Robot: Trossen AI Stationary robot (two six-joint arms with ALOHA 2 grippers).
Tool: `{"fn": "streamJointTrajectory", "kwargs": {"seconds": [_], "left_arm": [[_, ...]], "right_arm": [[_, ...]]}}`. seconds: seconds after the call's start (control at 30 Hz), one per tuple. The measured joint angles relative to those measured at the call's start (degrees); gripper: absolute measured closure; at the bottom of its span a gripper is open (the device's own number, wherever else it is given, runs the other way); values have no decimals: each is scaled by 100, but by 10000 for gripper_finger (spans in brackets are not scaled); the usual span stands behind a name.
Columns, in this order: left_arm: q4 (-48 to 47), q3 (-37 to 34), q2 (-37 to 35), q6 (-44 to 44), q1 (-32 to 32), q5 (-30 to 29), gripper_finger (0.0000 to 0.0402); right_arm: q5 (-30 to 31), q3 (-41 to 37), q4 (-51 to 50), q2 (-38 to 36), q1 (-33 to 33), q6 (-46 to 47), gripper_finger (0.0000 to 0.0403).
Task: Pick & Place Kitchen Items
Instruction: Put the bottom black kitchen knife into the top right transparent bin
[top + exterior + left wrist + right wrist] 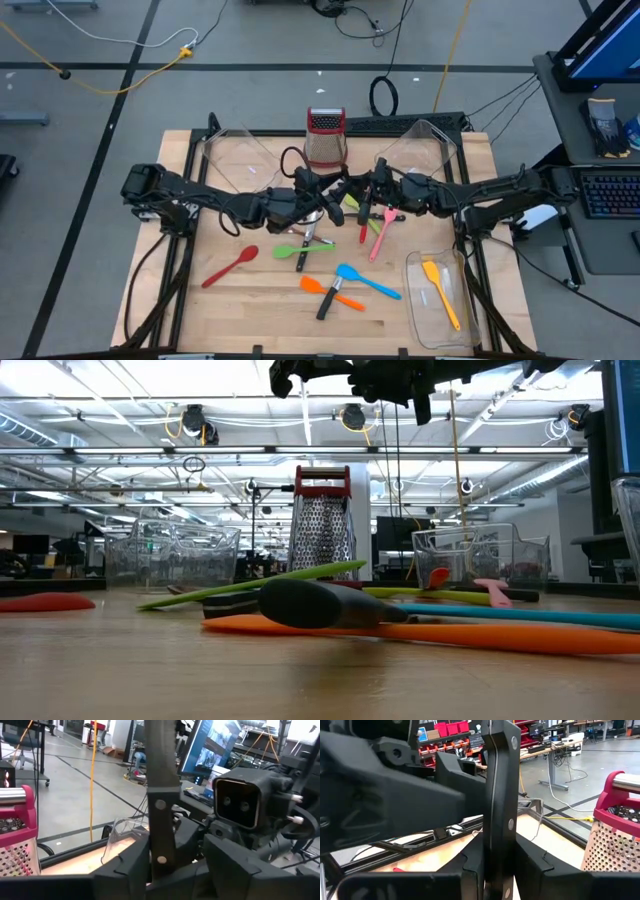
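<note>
A black-handled knife [162,820] with a serrated blade is held in the air above the table's middle, where my two grippers meet nose to nose. My right gripper [500,865] is shut on its riveted handle. My left gripper [175,862] is open, its fingers [125,865] standing on either side of the same handle, with a gap showing on one side. In the high view the left gripper [325,195] and right gripper [372,192] hang over loose utensils lying flat: a red spoon [230,267], a green spatula [300,250] and a blue spatula [365,282]. My right gripper pinches the knife's black handle [501,827] between its two fingers, which lie across the handle. The fingers come in level from the table's right side. The knife is lifted clear of the table and stands about upright in the wrist views.
A steel grater with a red top [325,135] stands at the far middle between two clear bins [235,155] [425,150]. A third clear bin [440,325] at the near right holds an orange spatula [440,295]. Pink [382,238] and orange [330,290] utensils and another knife [328,300] lie mid-table.
</note>
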Motion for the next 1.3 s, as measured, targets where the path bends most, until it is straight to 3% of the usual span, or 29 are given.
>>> {"fn": "streamJointTrajectory", "kwargs": {"seconds": [0.33,0.57,0.73,0.9,1.1,1.3], "left_arm": [[-331,2,-296,774,-205,-76,163],[-1229,2,-835,995,-382,-864,161],[-2129,5,-1075,559,-465,-1383,161],[-2931,2,-1103,-53,-482,-1654,160],[-3981,2,-1099,-930,-350,-1717,160],[-4820,2,-1097,-1443,-92,-1702,160]], "right_arm": [[259,-2,-126,-57,-57,3,341],[323,-8,-681,-395,-316,68,341],[368,-7,-1567,-897,-679,449,341],[779,-7,-2745,-1533,-1054,948,341],[1214,-7,-4061,-2202,-1416,1596,341],[1204,-4,-5236,-2520,-1725,2450,341]]}}
